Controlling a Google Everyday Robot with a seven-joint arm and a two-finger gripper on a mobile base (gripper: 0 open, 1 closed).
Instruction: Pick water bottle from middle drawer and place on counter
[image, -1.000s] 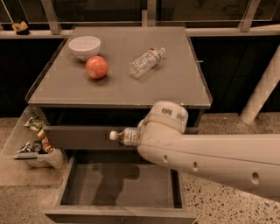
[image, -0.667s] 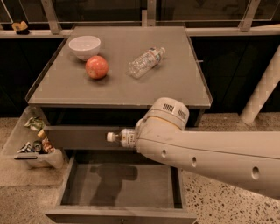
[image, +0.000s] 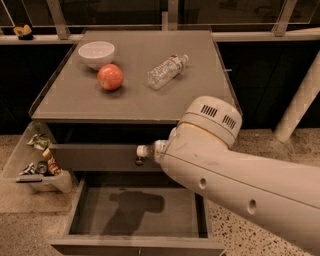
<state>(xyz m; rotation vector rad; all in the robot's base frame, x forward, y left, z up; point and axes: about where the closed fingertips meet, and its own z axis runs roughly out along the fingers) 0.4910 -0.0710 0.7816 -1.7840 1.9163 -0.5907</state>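
Now we are between pick and place: the water bottle (image: 146, 150) hangs above the open middle drawer (image: 135, 245), only its white-capped end poking left from behind our arm (image: 240, 185). Our gripper is hidden behind that arm, fingers unseen, but we judge them clamped on the bottle. Next we must lift over the counter (image: 135, 102) edge and set it down clear of the apple (image: 110, 76)

Arm (image: 240, 185) hides gripper above drawer (image: 175, 212) — counter (image: 125, 107) front free, bowl (image: 96, 54), apple (image: 110, 77), bottle (image: 166, 72) behind
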